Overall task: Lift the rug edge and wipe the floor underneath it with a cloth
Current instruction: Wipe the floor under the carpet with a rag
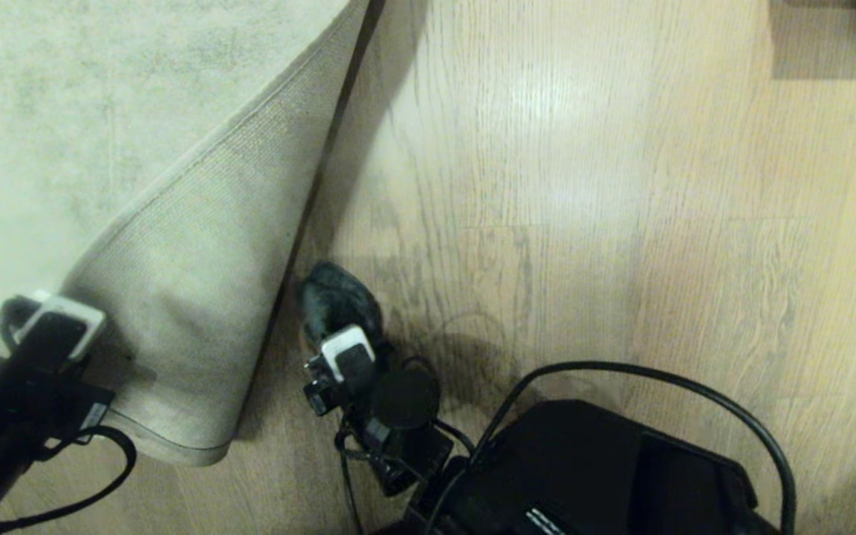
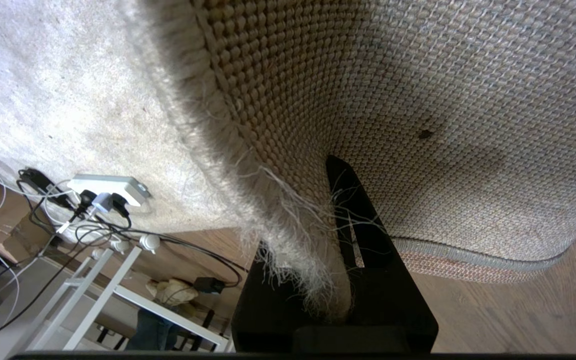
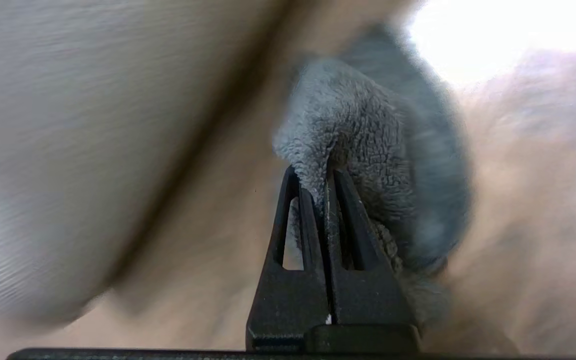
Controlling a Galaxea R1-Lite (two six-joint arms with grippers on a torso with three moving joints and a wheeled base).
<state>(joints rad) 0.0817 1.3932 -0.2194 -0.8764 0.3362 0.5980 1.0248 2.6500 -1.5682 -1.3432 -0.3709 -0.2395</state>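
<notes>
The pale rug (image 1: 64, 96) has its corner turned up, so the woven underside (image 1: 190, 282) faces me. My left gripper (image 1: 64, 305) is shut on the rug edge (image 2: 293, 235), whose frayed border sits between the black fingers (image 2: 368, 240) of the left gripper (image 2: 338, 235). My right gripper (image 1: 331, 331) is shut on the dark grey-teal cloth (image 1: 335, 297), which rests on the wooden floor (image 1: 547, 186) right beside the lifted flap. In the right wrist view the fuzzy cloth (image 3: 368, 125) bulges past the right gripper (image 3: 313, 175).
My black right arm and a looping cable (image 1: 695, 386) fill the near right. A dark object (image 1: 837, 37) sits at the far right corner. Beyond the rug, a white power strip with plugs (image 2: 108, 187) and a white rack (image 2: 93, 290) stand.
</notes>
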